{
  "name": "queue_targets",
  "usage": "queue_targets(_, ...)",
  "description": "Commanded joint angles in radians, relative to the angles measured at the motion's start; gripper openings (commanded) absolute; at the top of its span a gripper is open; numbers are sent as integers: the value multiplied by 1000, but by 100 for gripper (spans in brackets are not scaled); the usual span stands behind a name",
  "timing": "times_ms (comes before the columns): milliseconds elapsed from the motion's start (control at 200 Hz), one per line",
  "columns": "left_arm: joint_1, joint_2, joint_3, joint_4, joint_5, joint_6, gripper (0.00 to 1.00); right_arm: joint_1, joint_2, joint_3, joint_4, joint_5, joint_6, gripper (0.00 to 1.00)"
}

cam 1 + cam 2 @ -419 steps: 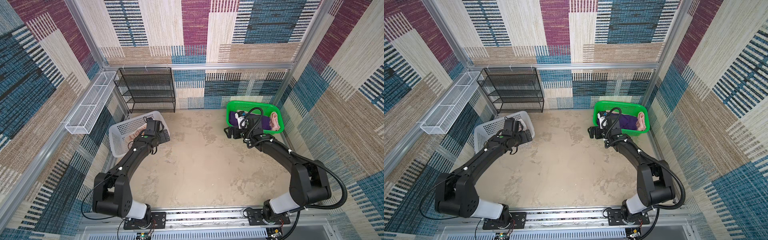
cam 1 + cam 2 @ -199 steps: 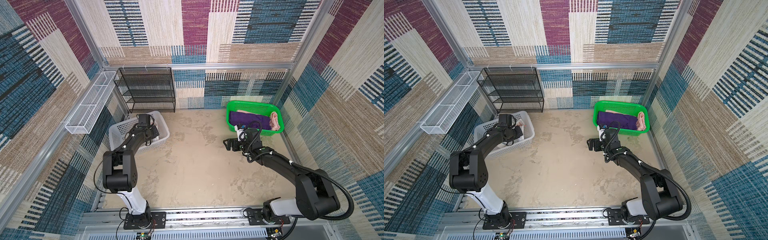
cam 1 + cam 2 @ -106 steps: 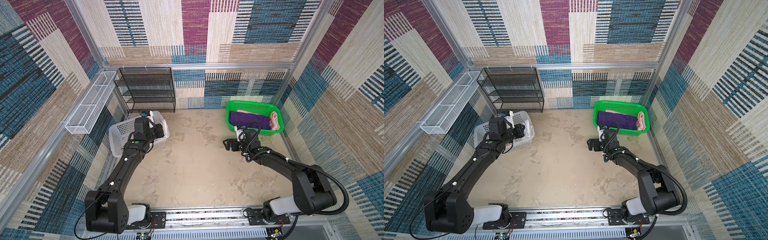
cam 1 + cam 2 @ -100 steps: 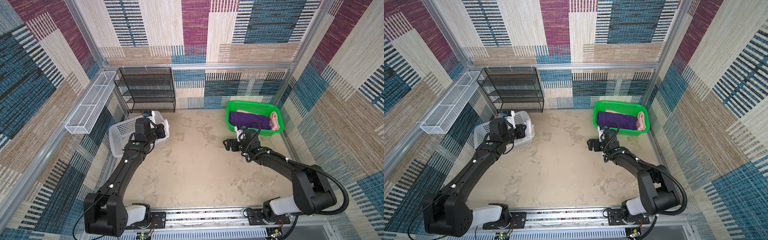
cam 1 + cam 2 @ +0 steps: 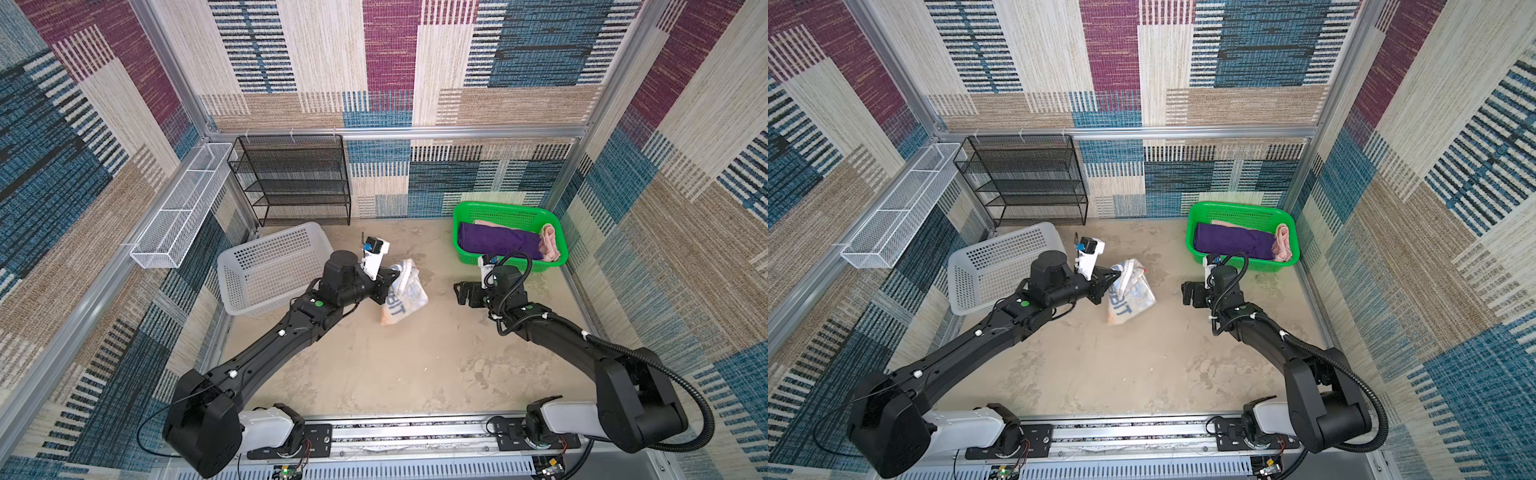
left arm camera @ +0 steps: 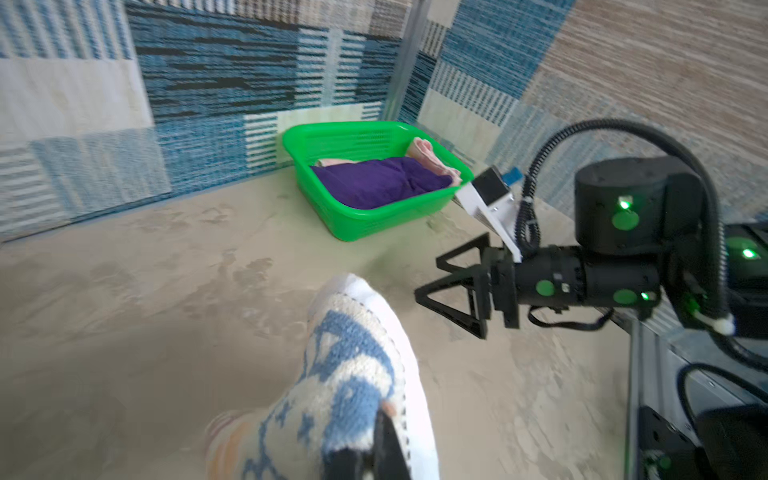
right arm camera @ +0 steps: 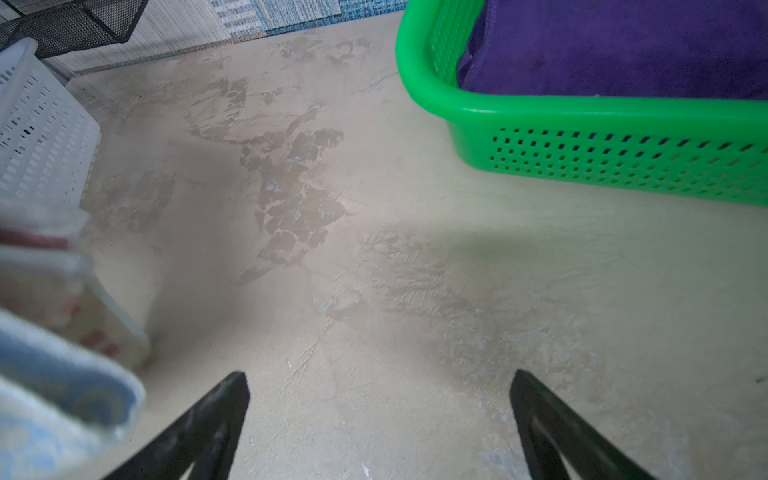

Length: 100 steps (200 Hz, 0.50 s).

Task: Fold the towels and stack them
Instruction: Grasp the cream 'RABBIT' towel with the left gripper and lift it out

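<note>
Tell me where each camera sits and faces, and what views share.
Top views: high above the arms' bases, looking down on the table; both arms, left gripper and right gripper show.
Left wrist: on the left arm, facing across the table to the green basket; its shut fingers pinch the RABBIT towel.
Right wrist: on the right arm, facing down over its open fingers.
Shared: every view shows the green basket and that towel.

Arms: left arm and right arm, black with fat round joints.
Bases: white bases, smooth and rounded.
Lights: little green dots.
Hose: bumpy black hose on the right arm.
Right claw: black, triangle-shaped fingers.
</note>
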Motion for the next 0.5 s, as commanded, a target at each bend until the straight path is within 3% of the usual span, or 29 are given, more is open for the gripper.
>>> queue_targets(0,-33,67,12,53,17,0,0,0,-11,-1,25,24,6,100)
queue_targets(220,-40,228,-25,109,-11,-129,0,0,-16,-20,20,-12,-10,100)
queue_targets(496,-39,329,-6,-33,-132,-163,0,1,27,-25,5,-100,-54,96)
